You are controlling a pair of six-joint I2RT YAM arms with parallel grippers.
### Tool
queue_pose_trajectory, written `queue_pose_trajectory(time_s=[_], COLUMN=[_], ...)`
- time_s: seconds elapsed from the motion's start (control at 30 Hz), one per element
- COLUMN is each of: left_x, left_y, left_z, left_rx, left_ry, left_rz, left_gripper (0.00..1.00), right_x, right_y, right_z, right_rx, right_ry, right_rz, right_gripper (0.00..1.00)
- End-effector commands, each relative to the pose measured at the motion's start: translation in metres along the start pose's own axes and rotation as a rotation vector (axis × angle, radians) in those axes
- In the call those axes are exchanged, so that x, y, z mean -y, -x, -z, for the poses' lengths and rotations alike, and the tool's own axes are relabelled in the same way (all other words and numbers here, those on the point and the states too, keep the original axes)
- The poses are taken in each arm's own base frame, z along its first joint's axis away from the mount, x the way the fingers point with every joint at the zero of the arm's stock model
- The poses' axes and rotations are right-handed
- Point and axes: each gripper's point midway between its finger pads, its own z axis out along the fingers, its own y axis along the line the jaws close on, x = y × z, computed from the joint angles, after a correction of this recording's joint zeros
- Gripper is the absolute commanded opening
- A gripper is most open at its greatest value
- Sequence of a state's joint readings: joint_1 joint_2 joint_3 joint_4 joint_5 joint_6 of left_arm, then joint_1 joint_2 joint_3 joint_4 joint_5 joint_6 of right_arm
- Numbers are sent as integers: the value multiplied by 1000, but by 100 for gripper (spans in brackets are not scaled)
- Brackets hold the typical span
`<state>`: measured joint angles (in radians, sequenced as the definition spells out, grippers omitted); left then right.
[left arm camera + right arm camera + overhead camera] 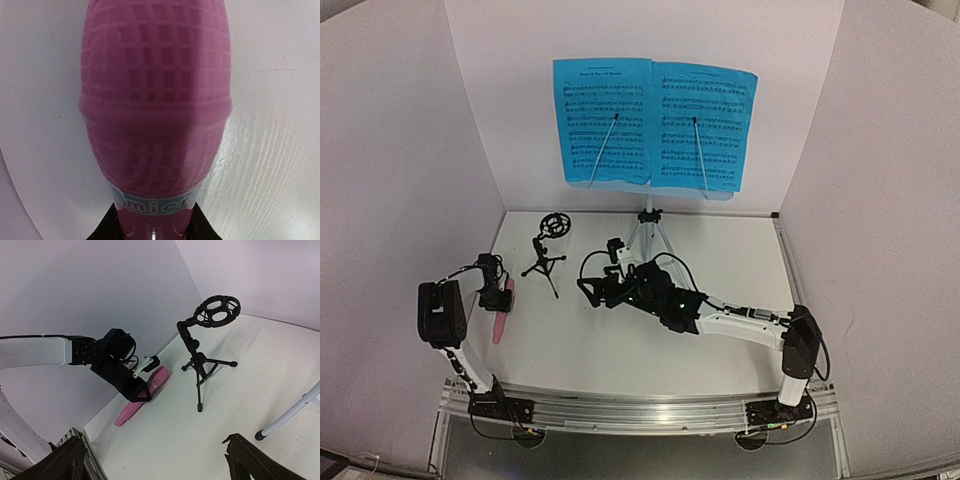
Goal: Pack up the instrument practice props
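The pink toy microphone point(500, 322) lies on the white table at the far left, head pointing away. It fills the left wrist view point(155, 100). My left gripper point(502, 297) is shut on its neck just below the head, and its fingers point(110, 227) press both sides of the handle. The right wrist view shows that gripper point(137, 390) over the microphone point(127, 412). The small black tripod mic stand point(548, 250) stands upright with its ring empty point(205, 340). My right gripper point(592, 290) is open and empty, right of that stand. Two blue sheet-music pages point(603, 120) point(703, 125) rest on the music stand, which is partly hidden behind them.
White walls close in the table on the left, back and right. A metal rail point(640, 410) runs along the near edge. One silver tripod leg point(290, 412) of the music stand reaches the table close to my right gripper.
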<state>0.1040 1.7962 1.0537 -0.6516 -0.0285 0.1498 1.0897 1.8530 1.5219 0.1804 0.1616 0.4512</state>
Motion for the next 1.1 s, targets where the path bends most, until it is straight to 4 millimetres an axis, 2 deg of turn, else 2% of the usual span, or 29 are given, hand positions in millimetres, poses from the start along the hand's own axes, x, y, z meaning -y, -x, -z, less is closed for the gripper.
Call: queue_pose_trajectory(time_s=[0.0,0.07,0.17,0.33,0.53,0.67,0.77,0.83,0.97,1.07], left_x=[-6,-6,-7,-8,-5,-4,-7,-5,12,37], left_y=[6,7,12,20,20,29,48,64,93,112], left_z=[-10,-7,0,11,26,46,79,111,188,265], left_rx=[17,28,57,87,96,140,231,326,555,788], left_ry=[26,24,26,29,12,1,4,-11,-111,-228], left_rz=[47,39,10,-42,2,30,50,52,-5,-114], left_gripper=[18,34,48,60,75,82,82,82,81,79], right_x=[-16,-16,-18,-20,-24,-34,-48,-64,-88,-91], right_y=[28,28,27,28,31,30,29,32,49,69], right_z=[16,16,15,15,18,23,30,41,70,83], right_rx=[65,64,61,61,58,30,-20,-48,-48,-46], right_ry=[27,28,32,43,60,101,165,241,341,303], right_rz=[17,16,17,18,37,72,107,129,149,147], right_gripper=[96,96,96,96,96,96,96,95,95,94])
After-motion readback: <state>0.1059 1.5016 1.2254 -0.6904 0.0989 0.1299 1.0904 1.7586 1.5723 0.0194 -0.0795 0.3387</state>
